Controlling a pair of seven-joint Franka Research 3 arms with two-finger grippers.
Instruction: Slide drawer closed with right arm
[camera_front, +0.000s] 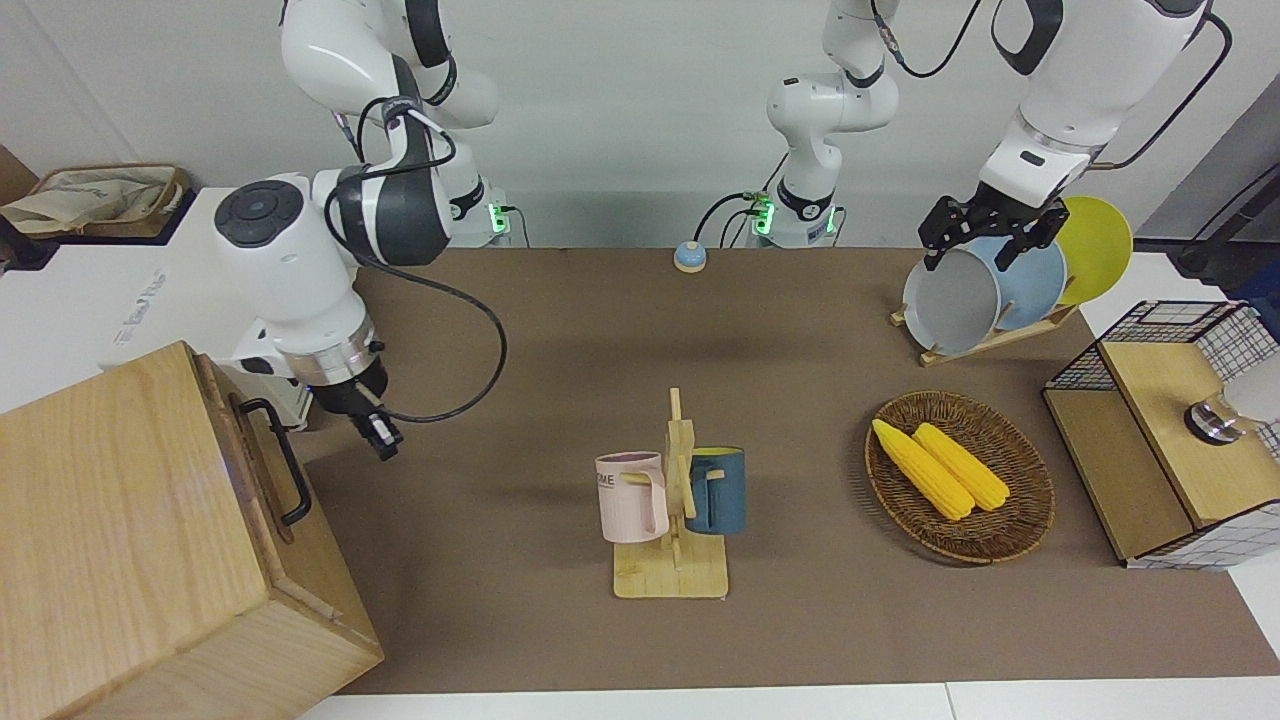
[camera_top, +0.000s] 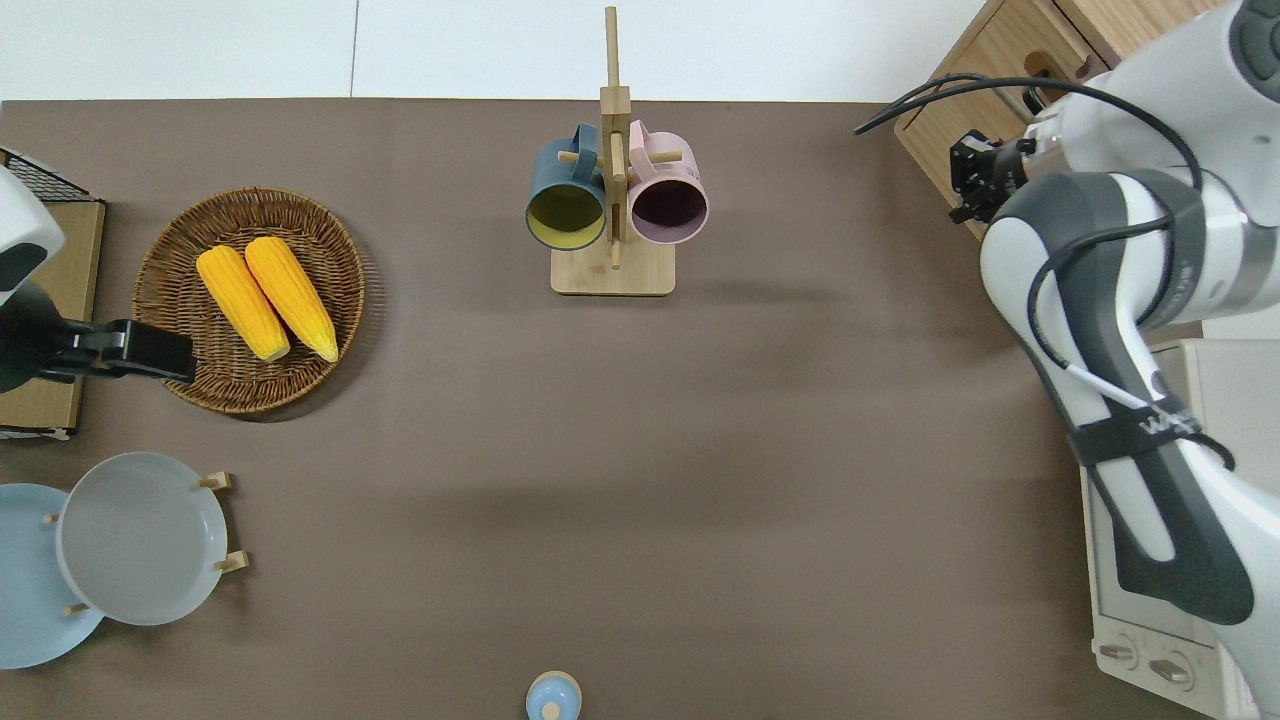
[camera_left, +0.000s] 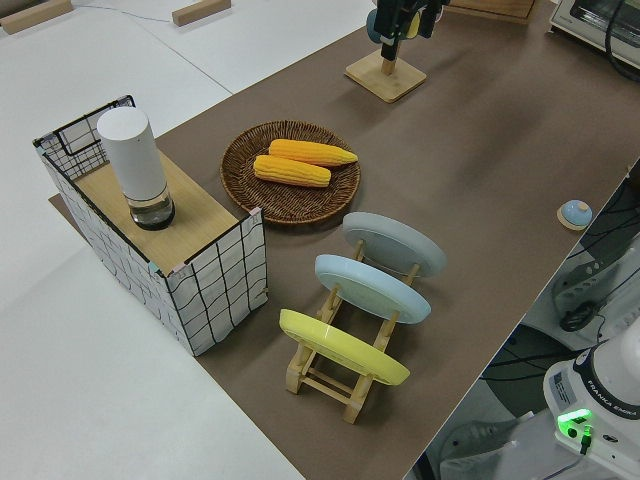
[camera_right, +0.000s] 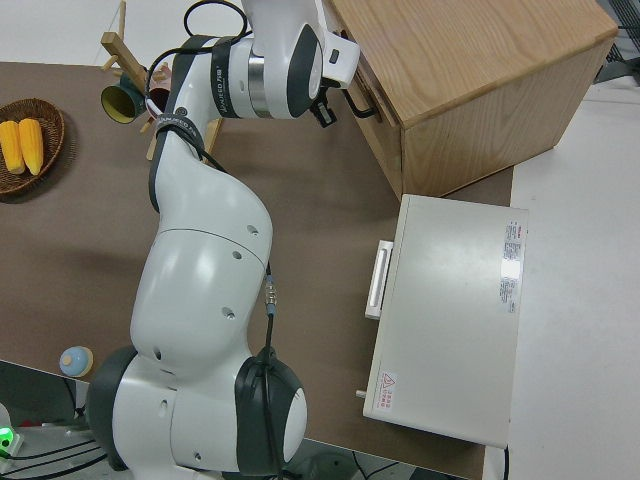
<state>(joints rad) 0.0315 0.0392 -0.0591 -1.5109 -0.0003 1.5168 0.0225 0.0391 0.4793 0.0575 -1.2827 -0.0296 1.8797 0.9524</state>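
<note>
The white right arm bends down beside the big light-wood box cabinet; its black gripper, fingers seemingly pressed together, hangs clear of the black loop handle on the pushed-in light-wood drawer. The left arm is parked.

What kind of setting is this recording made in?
Probably a robotics lab staged as a kitchen: two arms mounted at a brown-covered table, set with a toaster oven, a plate rack and a mug stand.
</note>
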